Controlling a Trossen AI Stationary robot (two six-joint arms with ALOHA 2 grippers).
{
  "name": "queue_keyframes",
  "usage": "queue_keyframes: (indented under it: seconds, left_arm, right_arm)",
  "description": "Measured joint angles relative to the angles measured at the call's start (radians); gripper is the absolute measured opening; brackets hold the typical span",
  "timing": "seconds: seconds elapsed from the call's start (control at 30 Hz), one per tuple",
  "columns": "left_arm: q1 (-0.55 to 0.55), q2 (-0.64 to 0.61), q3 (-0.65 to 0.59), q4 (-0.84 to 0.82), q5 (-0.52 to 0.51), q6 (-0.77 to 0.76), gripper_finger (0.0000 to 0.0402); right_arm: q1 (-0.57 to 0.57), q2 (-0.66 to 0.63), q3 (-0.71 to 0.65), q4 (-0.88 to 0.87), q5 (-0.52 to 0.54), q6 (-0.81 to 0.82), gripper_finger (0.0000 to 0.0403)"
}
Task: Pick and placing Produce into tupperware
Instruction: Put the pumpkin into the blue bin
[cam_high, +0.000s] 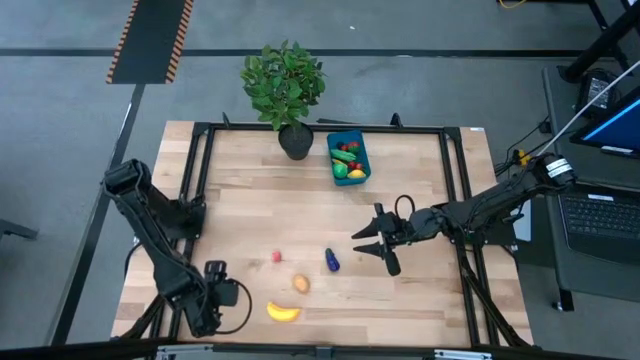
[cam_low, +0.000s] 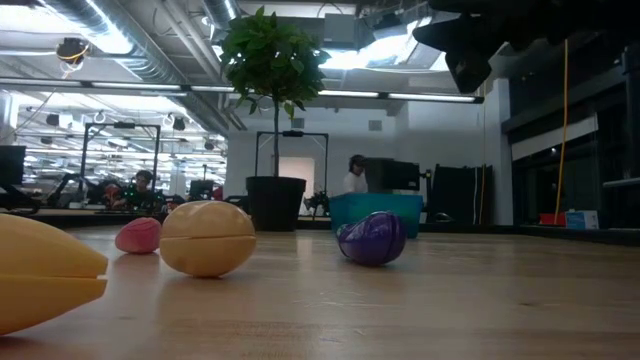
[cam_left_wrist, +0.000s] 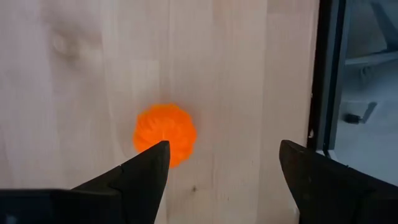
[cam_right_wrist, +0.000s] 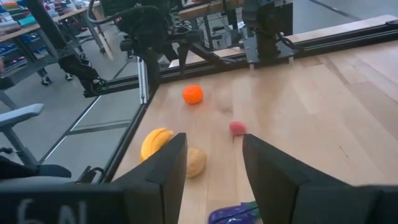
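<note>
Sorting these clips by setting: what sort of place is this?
Most likely a robotics lab or open-plan workshop: a wooden table in a black metal frame, exposed ceiling ducts, workbenches with a person seated behind, and a laptop beside the rig.

Ahead of the right gripper (cam_high: 376, 247), toward the left arm, lie the eggplant (cam_high: 332, 261), then the potato (cam_high: 301, 284), berry (cam_high: 277, 256) and banana (cam_high: 283, 312), the tupperware (cam_high: 349, 156) off to its side.

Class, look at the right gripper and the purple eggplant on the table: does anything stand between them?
Nothing visible does. The right gripper hangs open above the table, and the eggplant lies just beyond its fingers on bare wood. The potato and the banana lie farther off.
</note>
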Motion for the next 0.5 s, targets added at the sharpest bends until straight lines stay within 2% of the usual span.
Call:
queue_keyframes:
  seconds: [0.5]
  left_arm:
    - [-0.041,0.000,0.000,0.051,0.000,-0.001,0.0291]
  right_arm:
    - [0.000,0.000,0.000,0.002,0.001,-0.006,0.0158]
